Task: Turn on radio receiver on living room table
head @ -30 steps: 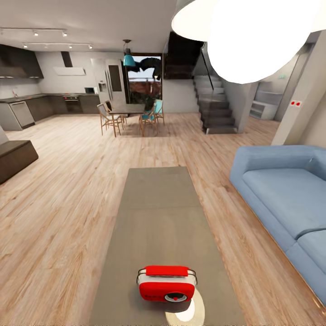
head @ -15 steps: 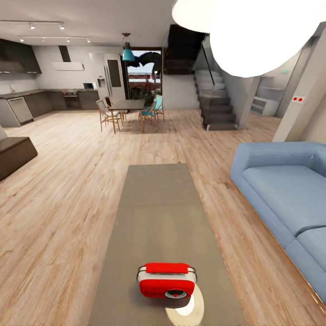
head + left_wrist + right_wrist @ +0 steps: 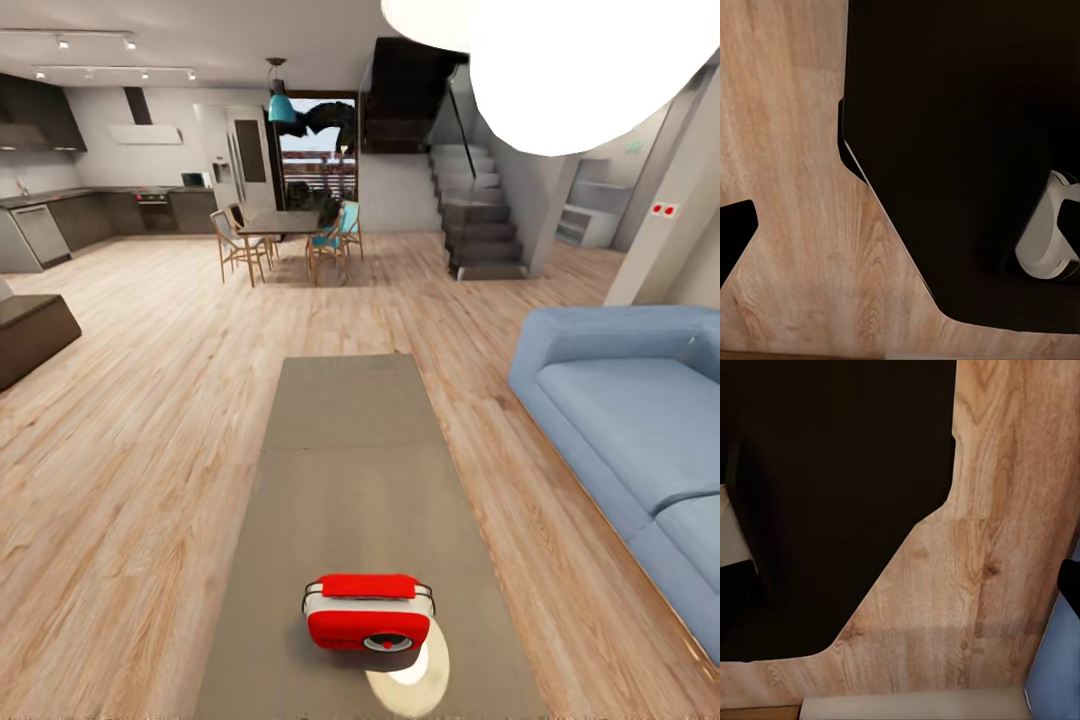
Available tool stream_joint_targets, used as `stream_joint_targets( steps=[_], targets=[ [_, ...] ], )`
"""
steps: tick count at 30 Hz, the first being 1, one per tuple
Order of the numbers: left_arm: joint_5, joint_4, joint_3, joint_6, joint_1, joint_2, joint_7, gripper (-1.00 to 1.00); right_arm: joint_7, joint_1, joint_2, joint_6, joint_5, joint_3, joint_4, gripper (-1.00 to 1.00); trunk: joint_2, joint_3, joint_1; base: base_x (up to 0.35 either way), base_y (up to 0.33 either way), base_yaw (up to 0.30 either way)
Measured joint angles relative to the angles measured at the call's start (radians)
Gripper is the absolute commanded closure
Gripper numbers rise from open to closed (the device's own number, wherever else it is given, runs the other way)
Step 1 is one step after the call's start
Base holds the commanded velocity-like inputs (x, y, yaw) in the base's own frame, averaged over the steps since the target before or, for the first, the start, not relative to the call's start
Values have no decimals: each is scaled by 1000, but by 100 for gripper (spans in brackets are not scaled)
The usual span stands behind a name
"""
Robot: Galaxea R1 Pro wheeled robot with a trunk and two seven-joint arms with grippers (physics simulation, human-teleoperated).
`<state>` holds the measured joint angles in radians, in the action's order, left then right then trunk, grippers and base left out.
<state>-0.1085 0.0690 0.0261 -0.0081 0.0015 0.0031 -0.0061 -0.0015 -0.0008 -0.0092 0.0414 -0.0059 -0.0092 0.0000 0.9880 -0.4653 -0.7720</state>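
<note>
The radio receiver (image 3: 368,612) stands upright near the front end of the long grey-taupe table (image 3: 345,470), its red face and round dial turned toward me. Nothing touches it. In the left wrist view my left gripper (image 3: 900,236) is open, its dark fingertips (image 3: 735,232) far apart at the picture's edges over wood floor and my dark base. In the right wrist view my right gripper (image 3: 900,589) is likewise open over the floor, with one fingertip (image 3: 1071,585) at the edge.
A light blue sofa (image 3: 630,420) runs along the table's right side. A dark low bench (image 3: 30,335) sits far left. The dining table with chairs (image 3: 285,235), the kitchen and stairs (image 3: 480,230) lie beyond. A big white globe lamp (image 3: 570,60) hangs overhead.
The whole head picture has shifted a little, so the camera has moved. The radio stays where it was on the table.
</note>
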Motion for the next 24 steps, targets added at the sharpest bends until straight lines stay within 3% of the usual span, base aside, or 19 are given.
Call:
stream_joint_targets(
  steps=[24],
  targets=[
    [0,0,0,0,0,0,0,-100,0,0,0,0,0,0,0,-100,0,-39,0,0,0,0]
  ],
)
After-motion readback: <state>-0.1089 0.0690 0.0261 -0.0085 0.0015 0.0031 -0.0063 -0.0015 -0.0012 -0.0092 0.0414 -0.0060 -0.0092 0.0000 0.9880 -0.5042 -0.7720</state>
